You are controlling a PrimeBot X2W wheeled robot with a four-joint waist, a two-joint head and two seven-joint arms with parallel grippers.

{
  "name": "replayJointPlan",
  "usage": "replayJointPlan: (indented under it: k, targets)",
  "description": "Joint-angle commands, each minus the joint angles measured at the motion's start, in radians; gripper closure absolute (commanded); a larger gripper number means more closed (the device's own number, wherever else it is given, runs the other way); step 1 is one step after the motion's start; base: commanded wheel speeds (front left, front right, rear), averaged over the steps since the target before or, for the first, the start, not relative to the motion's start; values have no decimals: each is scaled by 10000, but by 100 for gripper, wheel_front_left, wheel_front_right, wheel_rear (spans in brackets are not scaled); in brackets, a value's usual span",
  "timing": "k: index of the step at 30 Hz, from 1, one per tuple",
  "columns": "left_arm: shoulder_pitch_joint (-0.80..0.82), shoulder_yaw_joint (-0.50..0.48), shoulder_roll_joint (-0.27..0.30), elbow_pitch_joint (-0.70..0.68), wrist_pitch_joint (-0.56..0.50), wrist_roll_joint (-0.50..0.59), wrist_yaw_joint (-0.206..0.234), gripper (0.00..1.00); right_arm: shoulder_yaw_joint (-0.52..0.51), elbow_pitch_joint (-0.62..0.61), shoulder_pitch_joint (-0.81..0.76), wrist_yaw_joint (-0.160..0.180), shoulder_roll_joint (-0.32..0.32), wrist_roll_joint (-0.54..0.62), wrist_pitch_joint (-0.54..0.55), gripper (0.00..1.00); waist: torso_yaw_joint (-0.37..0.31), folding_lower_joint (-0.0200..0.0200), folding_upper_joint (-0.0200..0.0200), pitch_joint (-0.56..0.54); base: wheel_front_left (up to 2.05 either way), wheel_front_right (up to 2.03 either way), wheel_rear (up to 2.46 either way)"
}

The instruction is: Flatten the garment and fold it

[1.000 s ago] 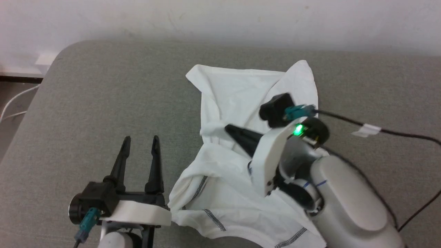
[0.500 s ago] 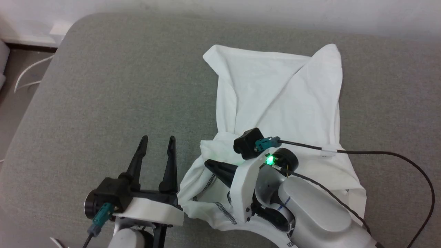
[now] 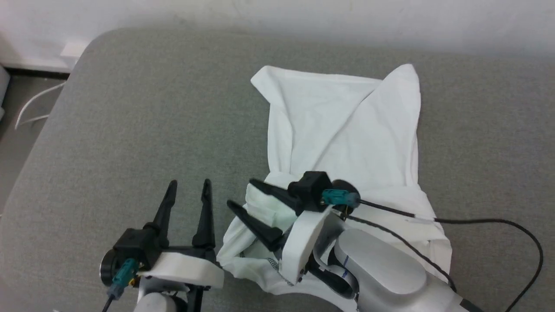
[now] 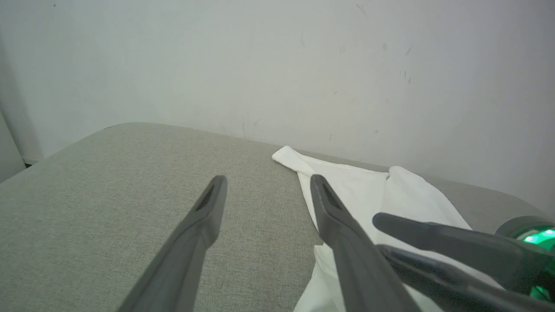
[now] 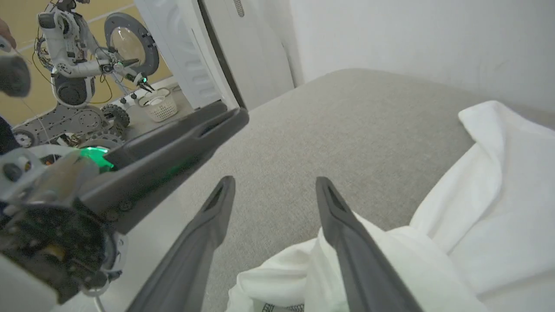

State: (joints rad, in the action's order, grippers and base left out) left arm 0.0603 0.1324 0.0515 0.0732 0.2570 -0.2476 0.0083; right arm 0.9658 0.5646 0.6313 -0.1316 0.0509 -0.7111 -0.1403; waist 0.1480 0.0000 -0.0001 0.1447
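Surface materials, work area from the robot's head.
shirt (image 3: 347, 130), 1 o'clock: thin white cloth, soft, matt, creased. pad (image 3: 130, 108), 10 o'clock: grey woven cloth, matt, finely grained. fingers (image 4: 190, 242): dark plastic, smooth, matt. bracket (image 3: 182, 266), 7 o'clock: white plastic, matt. forearm (image 3: 381, 268), 5 o'clock: pale hard shell, smooth, faintly glossy. wall (image 4: 303, 65): white, matt, lightly scuffed.

A robot test lab with a laundry corner; a second wheeled robot (image 5: 71, 65) stands beside a round washer door (image 5: 129, 43) and a white basket (image 5: 160, 105); a grey padded table (image 3: 130, 108) meets a bare white wall (image 4: 303, 65).
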Motion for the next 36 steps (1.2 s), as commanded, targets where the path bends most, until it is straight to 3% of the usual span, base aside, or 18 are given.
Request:
replayJointPlan:
  k: [1,6,13,18,27,32,36]
  targets:
    - [-167,-138,-12,74,47,62,103,0,-223,-82,54,9,-6,278,-558,0,-327,0,1,-437,0,0,0]
    - [-422,-479,-13,112,47,146,222,0,-1975,-684,-620,9,47,1436,-1184,0,-734,0,1,-832,0,0,0]
    - [-509,-898,-12,-75,47,194,266,0,-5886,-3431,-2910,9,131,3455,-1211,0,-1200,0,1,-917,0,0,0]
    - [-512,-1186,19,-148,47,319,184,0,-8065,-4657,-4619,9,111,4201,-1213,0,-1469,0,1,-916,0,0,0]
    - [-534,-1476,181,-86,47,523,-25,0,-9946,-5985,-6380,9,30,4533,-719,0,-1873,0,1,-865,0,0,0]
    - [-12,-1393,392,143,47,573,-333,0,-10215,-6547,-6833,9,1,4534,-336,0,-2024,0,1,-511,0,0,0]
    - [1342,-1214,705,503,-207,557,-657,0,-10230,-6809,-6813,9,-3,4387,-242,0,-2133,0,1,51,0,0,0]
